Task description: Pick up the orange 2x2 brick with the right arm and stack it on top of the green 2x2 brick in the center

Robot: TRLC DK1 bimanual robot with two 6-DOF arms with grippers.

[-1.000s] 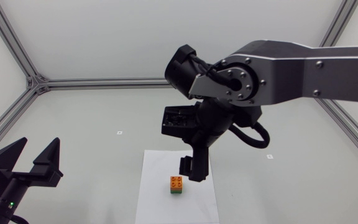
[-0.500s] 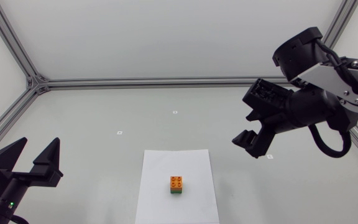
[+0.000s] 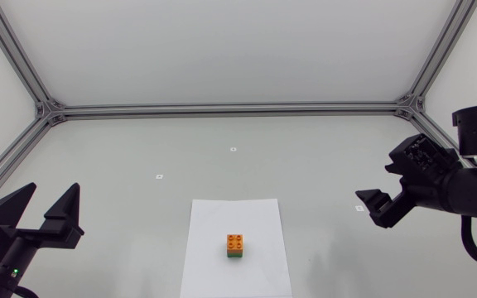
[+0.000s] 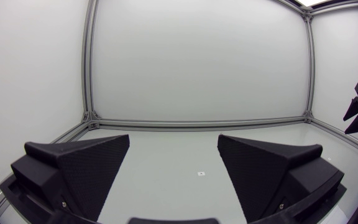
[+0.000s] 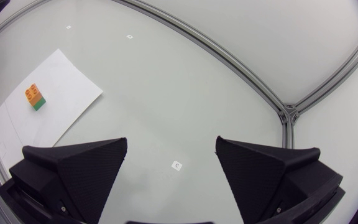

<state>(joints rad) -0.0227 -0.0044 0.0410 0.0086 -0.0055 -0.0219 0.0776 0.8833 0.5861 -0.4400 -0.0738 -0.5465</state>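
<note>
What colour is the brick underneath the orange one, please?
Green: the lower brick sits beneath the orange brick, clearest in the right wrist view.

The pale grey bench [image 3: 122,157] is edged by aluminium rails [image 3: 222,108]. A white sheet of paper [image 3: 214,261] lies flat at its front middle. Small white marks, possibly stickers, sit well apart: a far mark [image 3: 233,150], a left mark [image 3: 159,176] and a right mark [image 5: 176,165].
</note>
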